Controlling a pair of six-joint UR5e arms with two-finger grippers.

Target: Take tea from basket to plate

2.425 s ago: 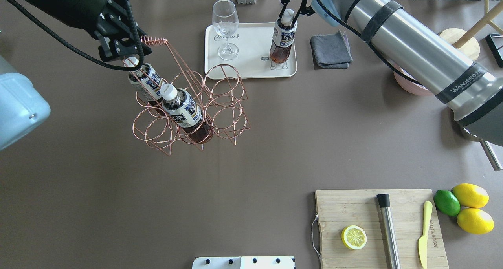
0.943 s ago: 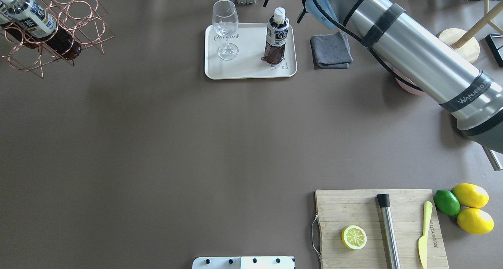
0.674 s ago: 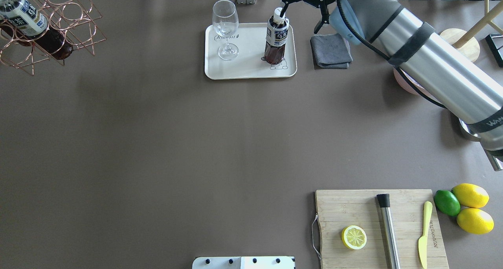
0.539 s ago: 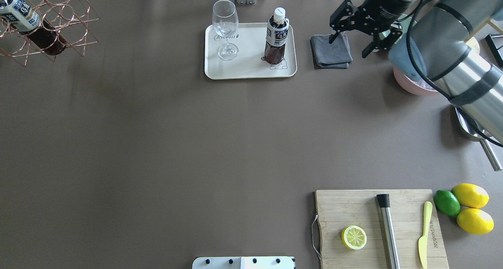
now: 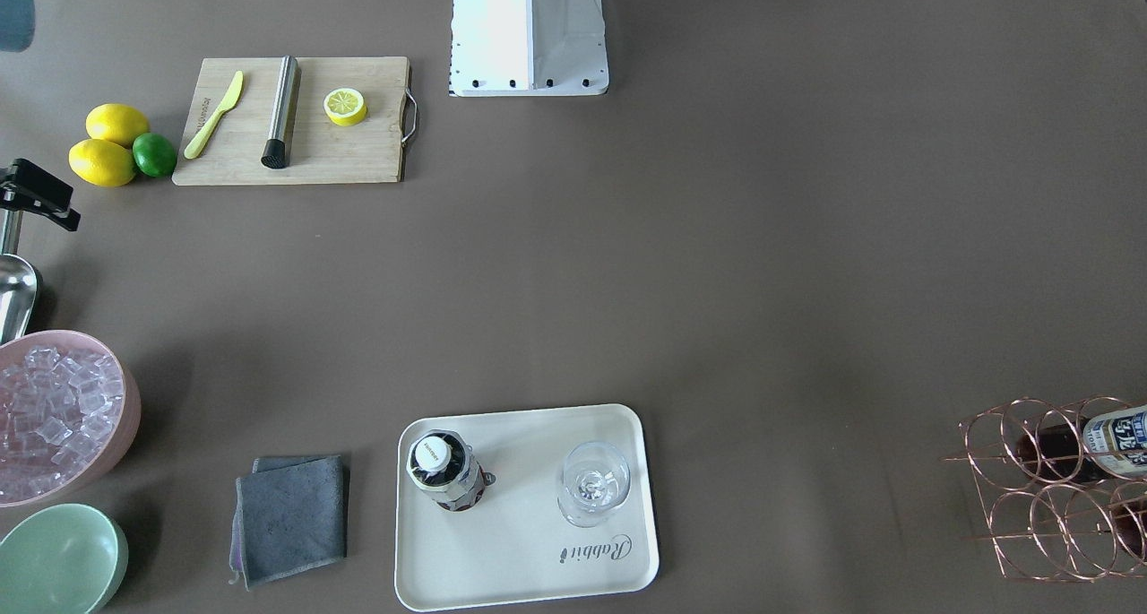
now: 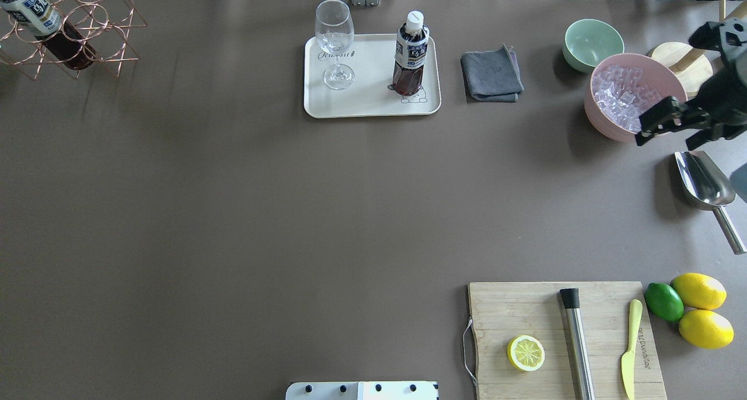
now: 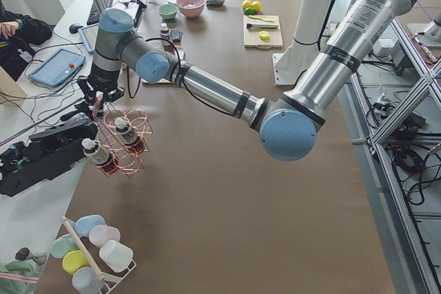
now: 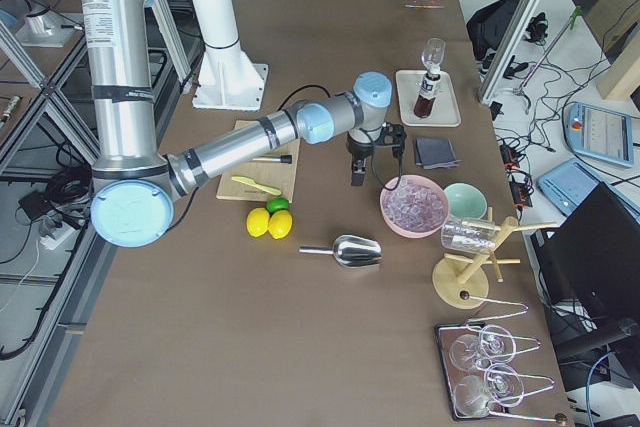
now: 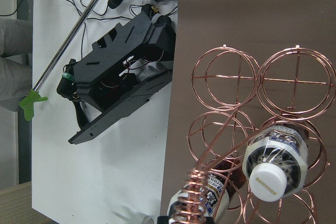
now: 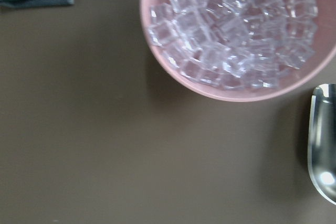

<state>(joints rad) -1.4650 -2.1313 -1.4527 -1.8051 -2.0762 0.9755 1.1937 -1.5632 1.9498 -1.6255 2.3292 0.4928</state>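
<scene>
One tea bottle (image 6: 411,55) stands upright on the cream plate (image 6: 373,105), over the bear drawing; it also shows in the front view (image 5: 439,471). The copper basket (image 6: 87,32) is at the table's far left corner with two more bottles (image 6: 35,17) in its rings. In the left wrist view its coiled handle (image 9: 194,198) is right below the camera. My left gripper (image 7: 96,96) is closed on the handle top, holding the basket. My right gripper (image 6: 665,143) is open and empty beside the pink ice bowl, far from the plate.
A wine glass (image 6: 334,44) stands on the plate's left half. A grey cloth (image 6: 491,76), a mint bowl (image 6: 592,44), a pink bowl of ice (image 6: 589,111) and a metal scoop (image 6: 703,178) lie at the right. A cutting board (image 6: 525,306) and citrus fruit (image 6: 697,292) are near right.
My right gripper let go of the bottle on the plate and drew back to the right, past the cloth to the ice bowl. My left arm carried the basket to the far left corner.
</scene>
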